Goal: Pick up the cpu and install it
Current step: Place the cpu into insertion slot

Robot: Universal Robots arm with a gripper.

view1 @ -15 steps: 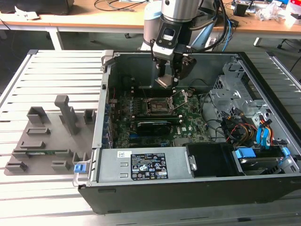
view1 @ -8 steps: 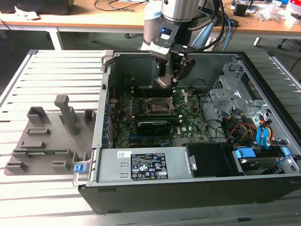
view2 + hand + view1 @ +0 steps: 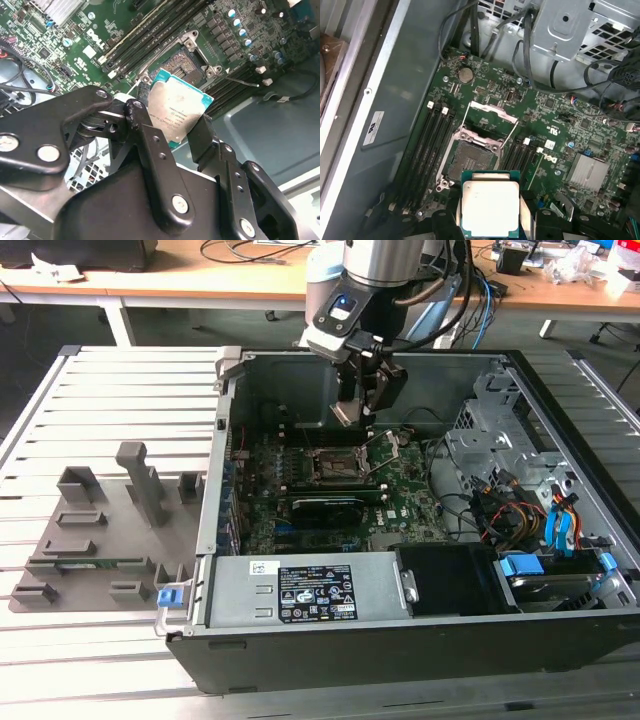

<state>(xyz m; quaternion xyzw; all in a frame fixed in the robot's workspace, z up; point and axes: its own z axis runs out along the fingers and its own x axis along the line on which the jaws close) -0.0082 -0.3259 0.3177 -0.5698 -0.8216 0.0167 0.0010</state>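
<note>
Tool point(image 3: 352, 412) clamped on the cpu point(image 3: 177, 107), one black finger point(image 3: 150, 150) on each of two opposite edges, pale metal top facing both wrist cameras. Cpu held in the air inside the open computer case point(image 3: 225, 440), clear of the board. Under the tool: the cpu socket point(image 3: 470, 160), bare, its metal load frame point(image 3: 492, 112) hinged up and open; nothing lies between cpu and socket. Memory slots point(image 3: 427, 145) flank the socket on both sides, all but one unfilled. Farther from the tool: a coin cell point(image 3: 465, 75) beyond the load frame, a finned heatsink point(image 3: 587, 172), a black expansion card point(image 3: 335, 508) just past the socket, a loose cable bundle point(image 3: 490, 510) by the drive cage point(image 3: 490, 430). Well apart from the tool, outside the case, the grey holder tray point(image 3: 100, 530) sits on the slatted counter point(image 3: 120, 380).
</note>
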